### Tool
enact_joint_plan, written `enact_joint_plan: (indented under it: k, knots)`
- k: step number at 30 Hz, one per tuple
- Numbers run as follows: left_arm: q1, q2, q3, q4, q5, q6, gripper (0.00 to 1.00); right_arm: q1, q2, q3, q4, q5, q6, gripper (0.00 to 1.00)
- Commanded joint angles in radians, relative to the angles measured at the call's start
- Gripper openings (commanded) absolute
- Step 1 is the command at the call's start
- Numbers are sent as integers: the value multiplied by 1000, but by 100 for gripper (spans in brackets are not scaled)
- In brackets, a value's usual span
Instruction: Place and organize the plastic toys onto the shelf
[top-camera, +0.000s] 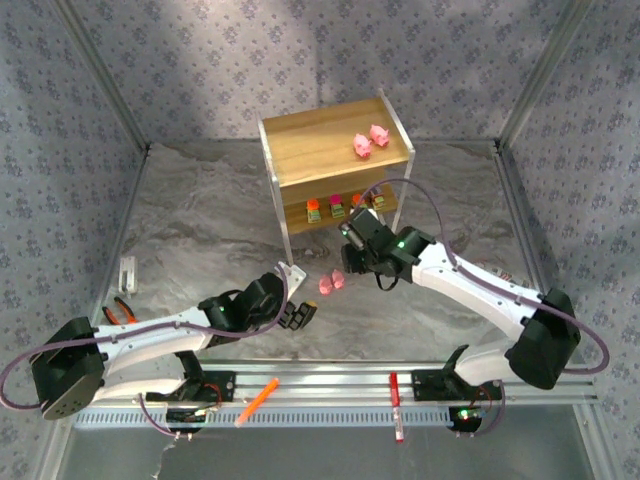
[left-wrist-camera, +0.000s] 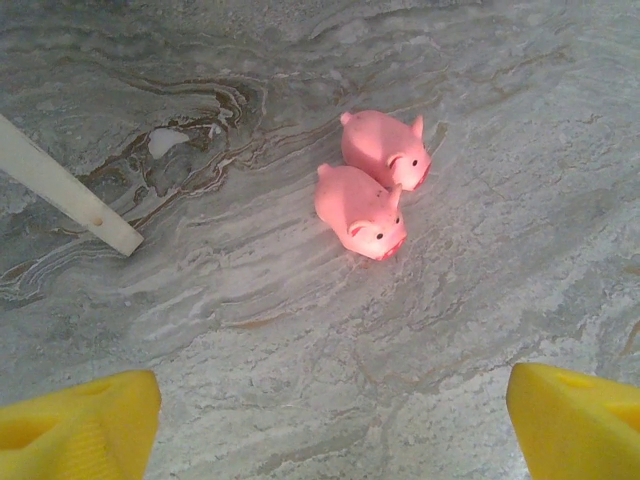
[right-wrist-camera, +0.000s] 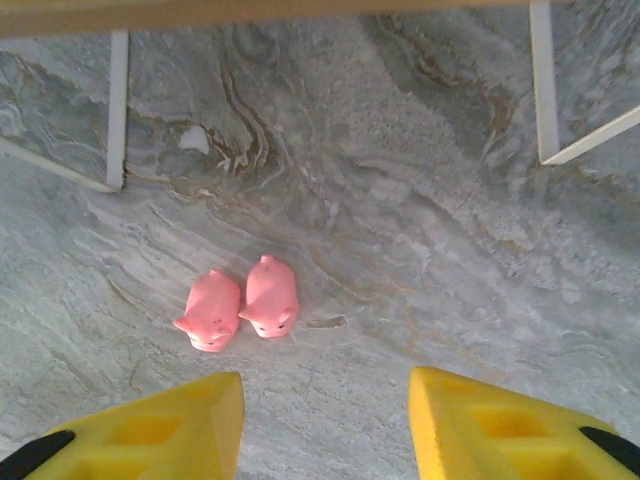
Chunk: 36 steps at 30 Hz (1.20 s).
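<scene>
Two pink pig toys (top-camera: 331, 283) lie side by side on the marbled table in front of the shelf (top-camera: 300, 135). Two more pigs (top-camera: 370, 140) stand on its top board. Several blocky green toys (top-camera: 337, 207) line its lower board. My left gripper (top-camera: 302, 313) hovers open just left of the table pigs. In its wrist view the pigs (left-wrist-camera: 368, 190) lie ahead of the empty gripper (left-wrist-camera: 335, 425). My right gripper (top-camera: 352, 255) hangs part open just right of those pigs. Its wrist view shows them (right-wrist-camera: 240, 305) ahead and left of the empty gripper (right-wrist-camera: 325, 425).
An orange marker (top-camera: 257, 401) and a red marker (top-camera: 395, 405) lie on the rail at the near edge. Orange-handled pliers (top-camera: 120, 312) and a small white piece (top-camera: 128, 272) sit at the left. White shelf legs (right-wrist-camera: 118, 110) stand beyond the pigs.
</scene>
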Motion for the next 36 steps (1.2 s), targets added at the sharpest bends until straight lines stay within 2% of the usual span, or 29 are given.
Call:
enact_joint_plan:
  k: [1, 21, 36]
  knots:
    - [-7, -23, 23, 2, 16, 1, 89, 10, 29, -32, 49, -23, 42, 49]
    - [-6, -56, 9, 11, 24, 3, 89, 28, 236, -83, 207, -107, 71, 53]
    - [-6, -60, 8, 9, 21, 3, 89, 31, 300, -106, 242, -110, 100, 55]
